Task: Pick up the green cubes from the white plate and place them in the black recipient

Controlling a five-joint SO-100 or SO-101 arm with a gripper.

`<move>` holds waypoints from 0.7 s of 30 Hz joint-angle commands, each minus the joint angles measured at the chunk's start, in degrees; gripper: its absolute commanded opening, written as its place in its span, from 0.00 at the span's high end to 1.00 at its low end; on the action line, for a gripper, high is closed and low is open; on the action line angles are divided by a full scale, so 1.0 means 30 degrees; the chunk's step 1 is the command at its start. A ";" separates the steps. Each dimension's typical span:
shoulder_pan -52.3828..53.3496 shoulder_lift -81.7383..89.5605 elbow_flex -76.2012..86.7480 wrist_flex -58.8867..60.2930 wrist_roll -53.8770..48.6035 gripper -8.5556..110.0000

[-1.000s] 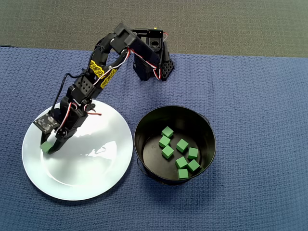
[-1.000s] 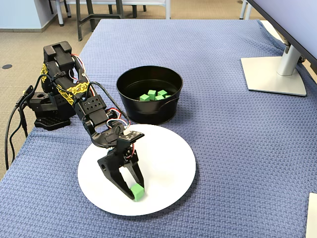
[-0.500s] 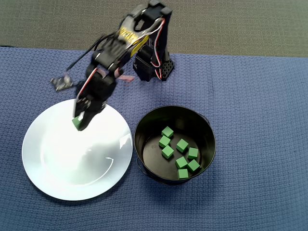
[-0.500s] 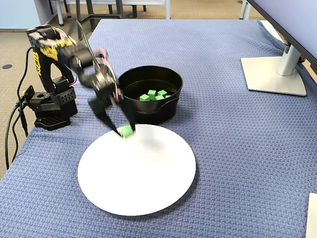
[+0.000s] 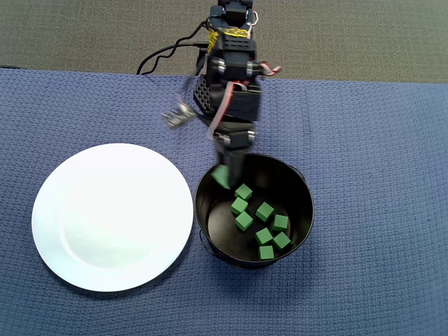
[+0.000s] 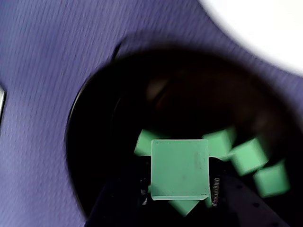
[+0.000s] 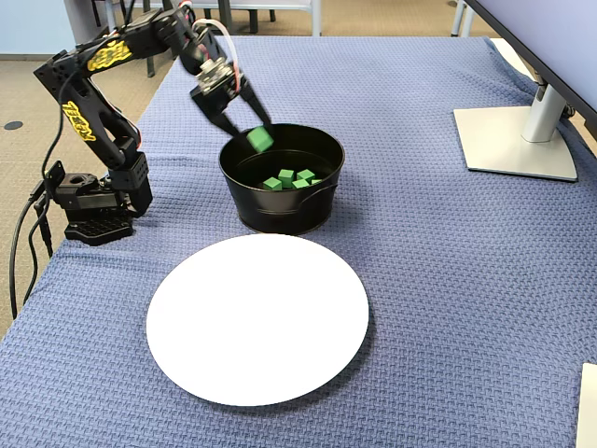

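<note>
No legible text; only unreadable yellow markings on the black arm [image 7: 93, 58].

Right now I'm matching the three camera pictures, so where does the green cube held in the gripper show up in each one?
Overhead view: the held green cube sits at the upper-left inner edge of the black pot, under the arm.
Wrist view: it fills the lower centre, large, above the pot's dark inside.
Fixed view: it hangs over the pot's far-left rim.
Shared landmark: the black pot with loose green cubes inside.

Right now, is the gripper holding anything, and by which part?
Yes: the gripper pinches one green cube by opposite side faces, above the black pot.
</note>
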 commanded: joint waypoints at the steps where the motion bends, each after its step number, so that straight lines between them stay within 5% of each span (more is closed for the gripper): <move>1: -0.2695 -0.1758 -0.1289 -0.1582 0.2695 0.93; 4: -0.3838 -0.2549 -0.1113 -0.1846 0.3867 0.93; 7: -0.4248 -0.3018 -0.1143 -0.1729 0.3896 0.59; 10: -0.4043 -0.2783 -0.1230 -0.1553 0.3457 0.56; 14: -0.3252 -0.0850 -0.1143 -0.0410 0.3604 0.60; 17: -0.2021 0.1348 -0.0293 0.0352 0.5244 0.76; 21: -0.0967 0.4980 0.2900 0.0381 0.6504 0.84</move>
